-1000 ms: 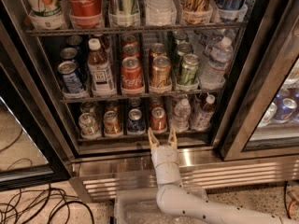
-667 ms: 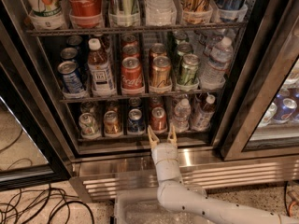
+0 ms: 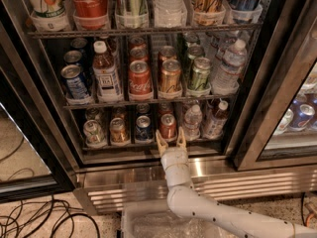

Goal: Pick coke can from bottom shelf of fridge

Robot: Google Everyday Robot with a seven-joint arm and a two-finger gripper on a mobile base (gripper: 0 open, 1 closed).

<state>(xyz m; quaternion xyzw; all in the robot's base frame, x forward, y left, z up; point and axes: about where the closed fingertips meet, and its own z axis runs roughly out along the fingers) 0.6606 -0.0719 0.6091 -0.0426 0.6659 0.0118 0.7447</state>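
Note:
The fridge (image 3: 163,175) stands open with its wire racks full of drinks. The coke can (image 3: 168,125), small, red and silver-topped, stands at the front of the bottom shelf (image 3: 129,146), fourth from the left. My gripper (image 3: 171,137) is open just in front of and below that can, its two tan fingers (image 3: 161,142) spread to either side of the can's base. The white arm reaches up from the lower right.
Beside the coke can stand a blue can (image 3: 143,128), a gold-orange can (image 3: 119,130) and a small water bottle (image 3: 192,121). A bigger red Coca-Cola can (image 3: 139,78) sits on the rack above. A clear plastic bin (image 3: 163,224) lies on the floor. Cables (image 3: 29,222) lie at lower left.

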